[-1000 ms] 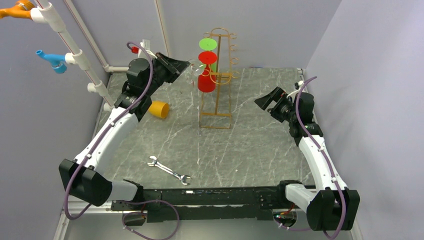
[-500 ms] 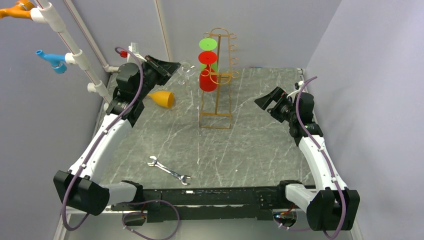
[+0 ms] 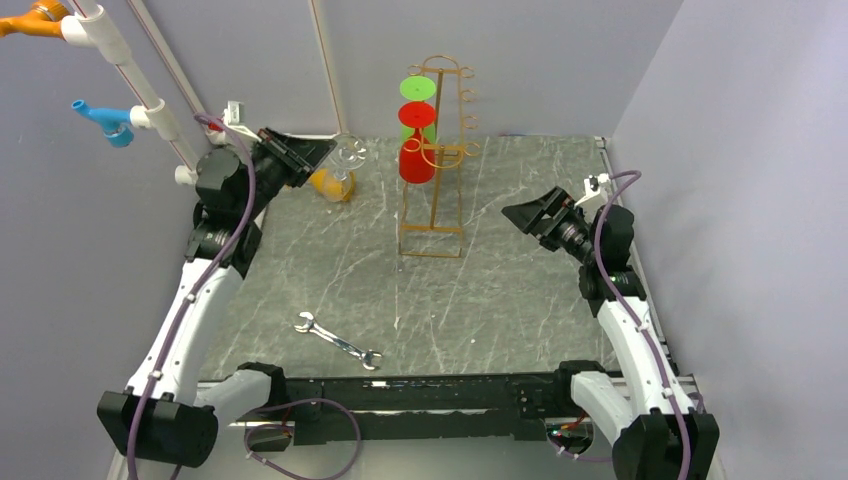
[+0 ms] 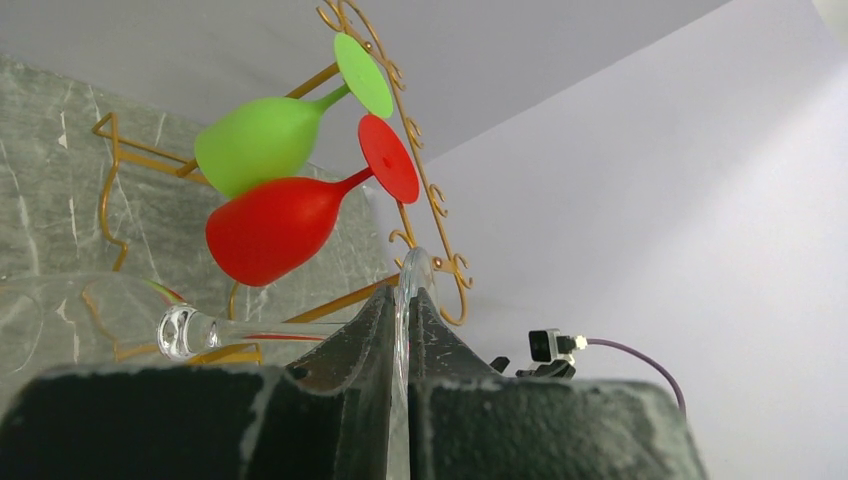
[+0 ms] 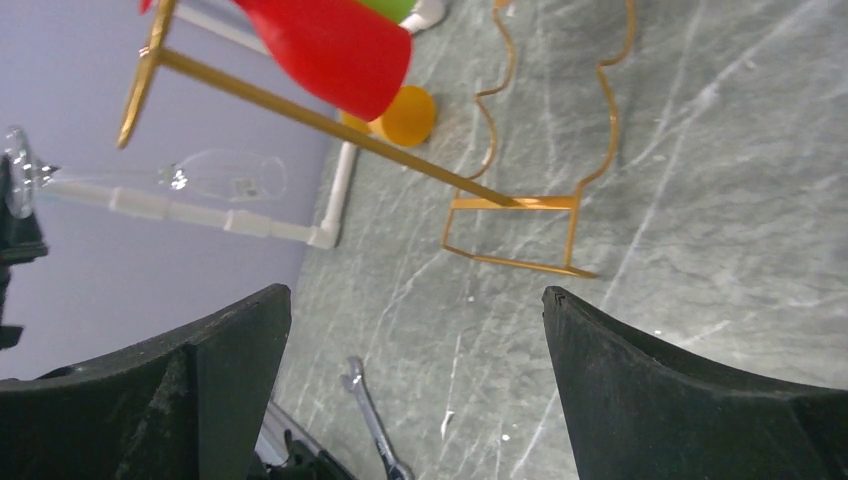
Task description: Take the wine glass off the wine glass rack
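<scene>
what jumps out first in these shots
The gold rack stands at the back centre of the table, with a red glass and a green glass hanging bowl-down on it. Left of it, the left gripper holds a clear glass in the air by its foot.

Glossy clear wine glass (image 4: 185,330), gold wire rack (image 5: 300,112)

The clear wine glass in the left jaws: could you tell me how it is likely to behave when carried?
The wine glass looks thin-walled and clear, so probably fragile and slick. The left gripper has its jaws shut on the flat foot alone, stem and bowl hanging down below, so it may pivot. Laid down, it would likely roll.
</scene>
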Robot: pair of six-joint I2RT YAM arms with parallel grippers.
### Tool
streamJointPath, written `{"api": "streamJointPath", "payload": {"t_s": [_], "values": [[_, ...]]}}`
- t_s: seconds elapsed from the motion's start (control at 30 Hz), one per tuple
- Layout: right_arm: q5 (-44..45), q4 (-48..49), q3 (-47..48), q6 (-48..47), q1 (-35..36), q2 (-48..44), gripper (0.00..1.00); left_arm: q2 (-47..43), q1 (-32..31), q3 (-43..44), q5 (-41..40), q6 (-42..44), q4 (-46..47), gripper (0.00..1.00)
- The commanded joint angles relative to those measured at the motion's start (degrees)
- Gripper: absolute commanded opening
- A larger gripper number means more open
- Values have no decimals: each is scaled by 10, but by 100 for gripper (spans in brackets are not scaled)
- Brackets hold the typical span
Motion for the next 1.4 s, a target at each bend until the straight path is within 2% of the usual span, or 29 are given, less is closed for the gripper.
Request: {"api": "streamJointPath", "payload": {"t_s": [0.0, 0.13, 0.23, 0.33, 0.43, 0.5, 0.67, 0.87, 1.03, 1.13, 1.23, 1.37], "values": [[-59, 92, -24, 38, 12, -32, 99, -40, 11, -6, 55, -1, 52, 0], [-90, 145, -48, 68, 14, -53, 98, -57, 21, -25, 96, -1, 67, 0], [-104, 150, -50, 84, 16, -60, 99, -80, 32, -43, 122, 9, 73, 0], [-93, 102, -40, 86, 20, -63, 97, -105, 40, -43, 141, 46, 41, 0], [-57, -9, -19, 74, 21, -59, 97, -137, 41, -45, 150, 89, 6, 0], [-50, -49, -10, 79, 21, -54, 97, -159, 41, -57, 158, 114, 0, 0], [-82, -69, -14, 124, 26, -60, 96, -212, 41, -111, 173, 165, 20, 0], [-79, -113, -3, 168, 55, -88, 96, -242, 41, -159, 213, 197, 69, 0], [-61, -121, 4, 229, 106, -103, 96, -248, 40, -202, 262, 197, 148, 0], [-6, -105, 3, 277, 163, -114, 96, -263, 39, -223, 273, 202, 182, 0], [41, -67, -9, 326, 232, -120, 96, -273, 36, -234, 288, 210, 207, 0], [73, -8, -20, 384, 290, -108, 96, -276, 28, -232, 306, 227, 210, 0]]}}
